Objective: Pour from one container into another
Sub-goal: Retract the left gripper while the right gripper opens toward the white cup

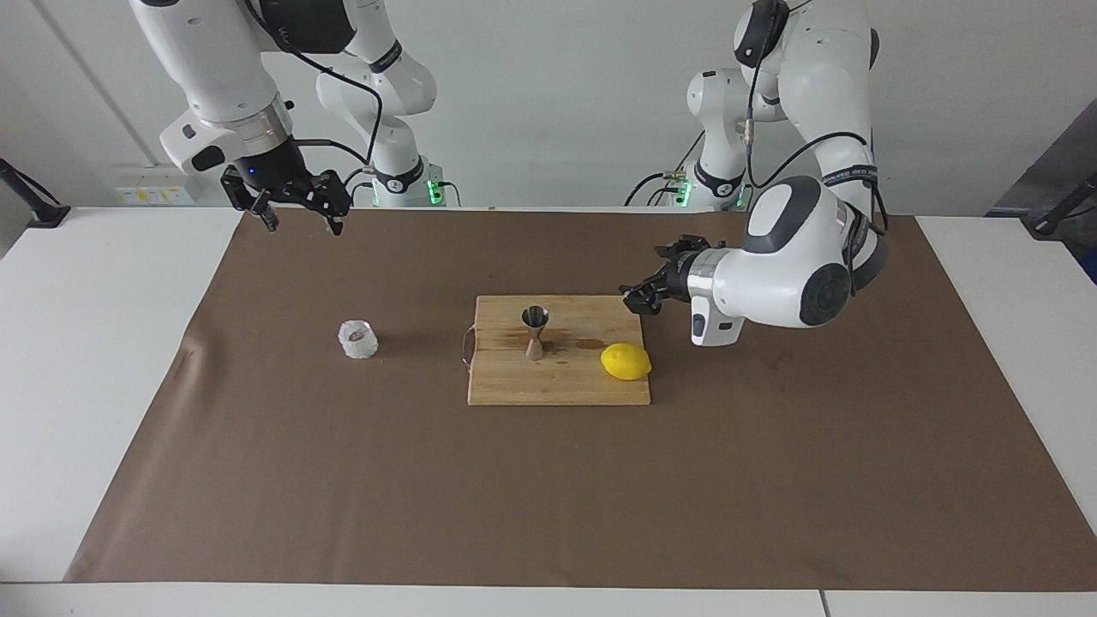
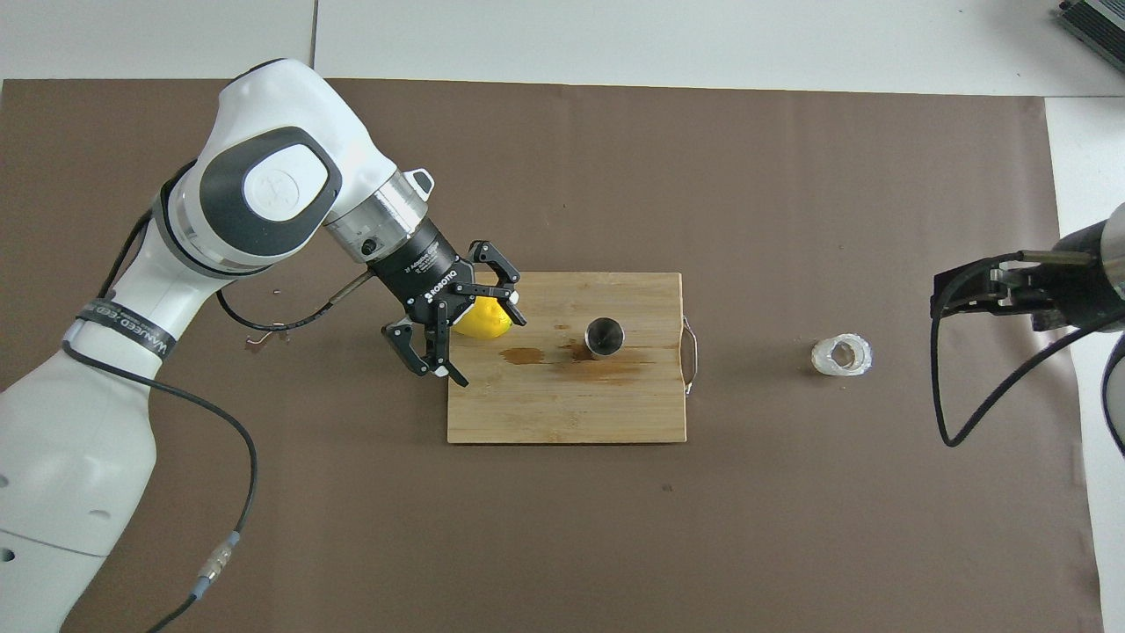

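Squat frosted glass cup [image 1: 358, 339] is sitting alone on brown paper, well apart from the wooden cutting board [image 1: 514, 390], toward the right arm's end. Hourglass steel jigger [image 1: 535, 331] is standing upright on that board, near a yellow lemon [image 1: 626, 361]. Left gripper [image 1: 644, 294] is hanging wide open over the board's corner; right gripper [image 1: 296, 210] is waiting, open and empty. A clumsy pour risks toppling the narrow jigger.

The jigger [image 1: 535, 331] is shiny polished metal, dark inside. The cup [image 1: 358, 339] is clear glass with a rough, frosty wall. The board [image 1: 514, 386] under the jigger is pale matt wood, stained beside it. The sheet [image 1: 548, 497] looks like matt brown paper.
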You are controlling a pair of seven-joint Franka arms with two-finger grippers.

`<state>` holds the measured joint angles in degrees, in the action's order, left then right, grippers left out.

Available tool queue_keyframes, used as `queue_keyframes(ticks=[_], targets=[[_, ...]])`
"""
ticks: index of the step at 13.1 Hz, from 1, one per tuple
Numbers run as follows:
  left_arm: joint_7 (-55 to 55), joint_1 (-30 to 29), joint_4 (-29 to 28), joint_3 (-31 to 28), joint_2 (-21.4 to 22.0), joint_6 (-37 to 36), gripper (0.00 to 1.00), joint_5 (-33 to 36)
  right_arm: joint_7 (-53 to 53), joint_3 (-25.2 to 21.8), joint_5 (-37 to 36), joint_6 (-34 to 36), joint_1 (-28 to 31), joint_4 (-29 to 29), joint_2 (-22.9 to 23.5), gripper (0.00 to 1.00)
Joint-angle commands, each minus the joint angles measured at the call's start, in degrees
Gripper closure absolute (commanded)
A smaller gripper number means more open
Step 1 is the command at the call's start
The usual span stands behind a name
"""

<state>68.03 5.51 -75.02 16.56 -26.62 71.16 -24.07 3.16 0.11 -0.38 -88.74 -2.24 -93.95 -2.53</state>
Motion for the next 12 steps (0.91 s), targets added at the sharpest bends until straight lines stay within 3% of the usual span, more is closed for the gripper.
queue_keyframes(ticks=[1, 3, 6, 10, 12], targets=[[-9.9, 0.4, -0.7, 0.0, 4.3, -1.2, 0.00, 12.0, -7.5, 0.0, 1.4, -0.2, 0.2, -2.0, -1.3, 0.00], [-15.9, 0.3, -0.7, -0.4, 4.8, -0.8, 0.00, 17.3, -13.7, 0.0, 1.4, -0.6, 0.3, -3.2, -2.0, 0.00], [-35.5, -2.9, -0.7, -1.0, 5.1, 0.3, 0.00, 21.5, -24.5, 0.0, 1.5, -2.4, 0.7, -6.5, -3.4, 0.00], [-43.0, -5.0, -0.7, -1.2, 5.1, 1.9, 0.00, 27.2, -43.8, -0.1, 1.8, -7.8, 2.4, -12.6, -5.7, 0.00], [-49.3, -8.6, -1.0, -0.8, 6.4, 3.2, 0.00, 28.5, -55.0, -0.3, 5.5, -11.1, 3.9, -14.8, -5.7, 0.00]])
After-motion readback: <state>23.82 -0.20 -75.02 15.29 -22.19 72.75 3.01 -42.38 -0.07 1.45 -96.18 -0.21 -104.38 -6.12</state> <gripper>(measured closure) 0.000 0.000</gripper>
